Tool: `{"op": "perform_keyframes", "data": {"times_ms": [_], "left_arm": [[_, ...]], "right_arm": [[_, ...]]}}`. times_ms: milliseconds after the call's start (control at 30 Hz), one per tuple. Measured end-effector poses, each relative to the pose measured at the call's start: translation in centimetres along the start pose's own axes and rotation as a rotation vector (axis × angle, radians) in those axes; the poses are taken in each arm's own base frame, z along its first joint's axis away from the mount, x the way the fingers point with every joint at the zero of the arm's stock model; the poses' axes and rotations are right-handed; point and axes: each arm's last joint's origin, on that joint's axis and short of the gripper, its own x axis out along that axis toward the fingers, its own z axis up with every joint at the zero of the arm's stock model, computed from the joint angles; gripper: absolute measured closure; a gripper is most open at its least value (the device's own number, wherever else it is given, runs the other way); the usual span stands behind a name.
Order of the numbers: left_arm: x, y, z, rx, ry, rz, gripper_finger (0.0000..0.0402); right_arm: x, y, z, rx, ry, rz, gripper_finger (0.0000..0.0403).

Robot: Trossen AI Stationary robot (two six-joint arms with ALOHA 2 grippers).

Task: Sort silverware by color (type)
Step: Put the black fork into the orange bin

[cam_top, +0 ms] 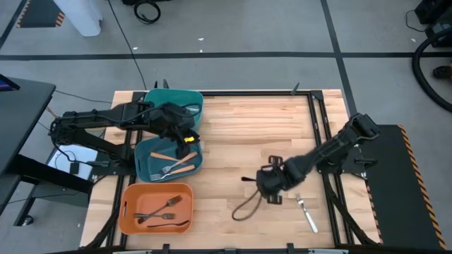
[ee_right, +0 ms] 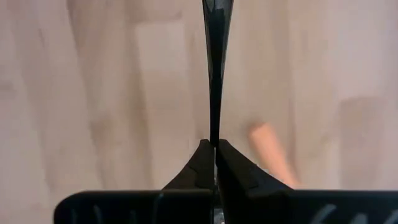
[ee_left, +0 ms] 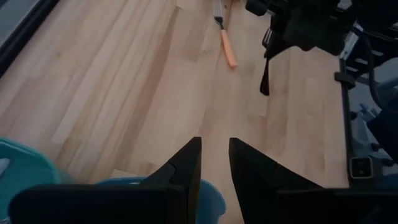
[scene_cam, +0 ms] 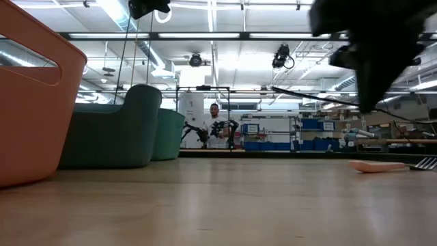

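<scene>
Black slim fork pinched in the right gripper, left gripper slightly spread.

The black fork pinched in the right claw ran off the frame's edge, tip unseen.

We look straight down from overhead, level from the tabletop, and closely from both wrists.
</scene>
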Motion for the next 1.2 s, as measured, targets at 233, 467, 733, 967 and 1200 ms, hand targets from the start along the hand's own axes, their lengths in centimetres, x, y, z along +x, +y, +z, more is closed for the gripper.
{"op": "perform_keyframes", "data": {"times_ms": [233, 467, 733, 967, 1200], "left_arm": [[0.0, 1.2, 0.3, -0.063, -0.017, 0.066, 0.0310], [0.0, 2.2, 0.3, -0.096, -0.005, 0.098, 0.0309], [0.5, 2.4, 0.0, -0.142, 0.047, 0.118, 0.0275], [1.8, 3.6, 1.2, -0.239, -0.044, 0.215, 0.0247], [2.6, 4.2, 2.7, -0.284, -0.165, 0.200, 0.0246]], "right_arm": [[-0.7, -4.0, 3.7, -0.051, -0.059, -0.037, 0.0396], [-2.3, -8.0, 7.0, -0.062, -0.151, -0.075, 0.0395], [-3.9, -12.4, 10.4, -0.043, -0.333, -0.065, 0.0395], [-6.1, -16.4, 12.4, 0.034, -0.460, -0.139, 0.0395], [-8.7, -19.7, 13.5, 0.014, -0.539, -0.213, 0.0394]]}}
